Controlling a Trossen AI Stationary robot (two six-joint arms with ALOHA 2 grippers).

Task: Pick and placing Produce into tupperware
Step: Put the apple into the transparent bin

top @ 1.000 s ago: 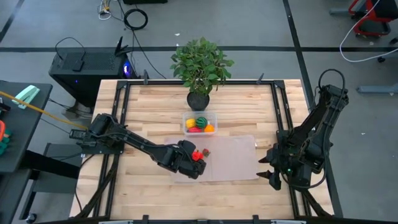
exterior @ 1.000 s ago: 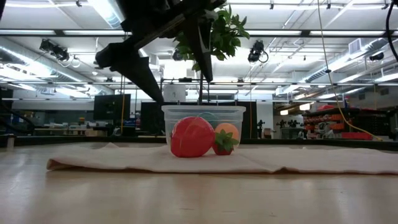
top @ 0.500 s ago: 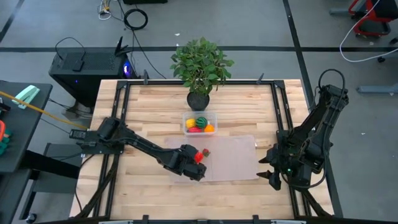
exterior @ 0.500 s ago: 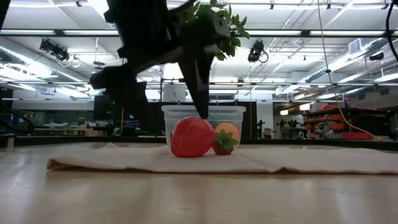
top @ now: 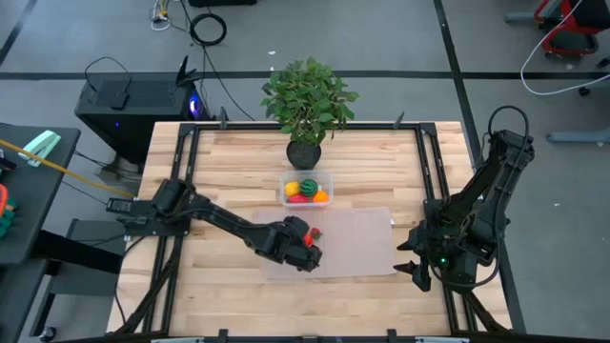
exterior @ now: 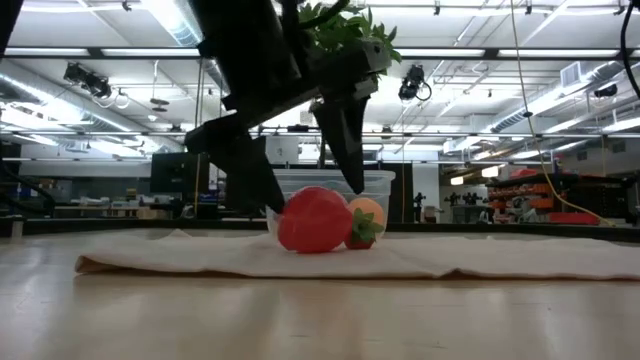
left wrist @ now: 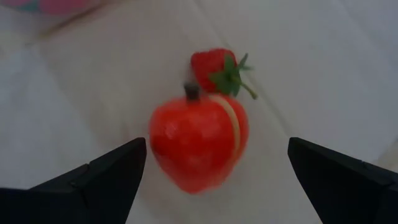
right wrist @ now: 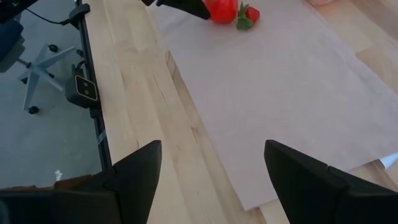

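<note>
The left gripper (exterior: 300, 190) has dropped lower, its open fingers now either side of the red apple (left wrist: 198, 141) near the mat's (top: 357, 238) middle, ready to grab it for the tupperware (top: 306, 189) just beyond the mat's far edge, while the right gripper (right wrist: 211, 168) waits open at the table's right edge.

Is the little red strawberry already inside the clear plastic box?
No, the small red toy strawberry lies on the flat pale mat, outside the clear plastic box, beside the round red toy fruit between the left pincer's open fingers.

The wooden table (top: 219, 162) carries a potted plant (top: 307, 100), the tupperware (top: 306, 189) and a pale mat (top: 357, 238).
</note>
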